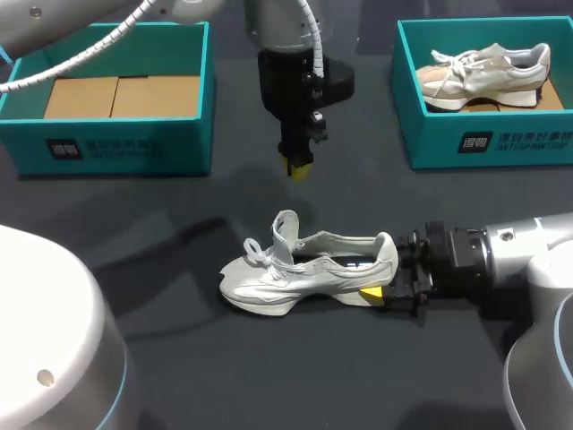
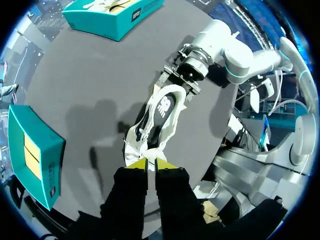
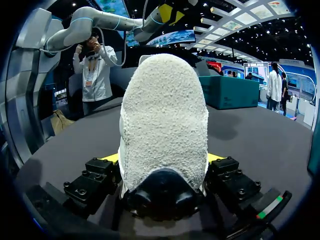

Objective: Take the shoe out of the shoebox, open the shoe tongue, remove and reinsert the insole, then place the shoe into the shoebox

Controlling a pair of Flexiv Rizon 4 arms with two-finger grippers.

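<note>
left arm [image 1: 282, 27] vertical, jaws narrow | right arm [image 1: 519, 251] level, jaws gripping shoe [image 1: 295, 282] heel

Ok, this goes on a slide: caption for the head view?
Right gripper clamps the shoe by its heel on the table; left gripper hangs above, between an empty shoebox and a filled shoebox.

Shoes: 2. One pale shoe [image 1: 309, 273] lies on the table [image 1: 224, 376]; one beige shoe [image 1: 488, 73] sits in the right box [image 1: 483, 139]. Teal boxes: 2, the second being the left box [image 1: 116, 143]. Cardboard flaps [image 1: 81, 97] in it: 2. Robot arms: 2, left arm [image 1: 291, 81] and right arm [image 1: 510, 255]. Table: 1.
</note>
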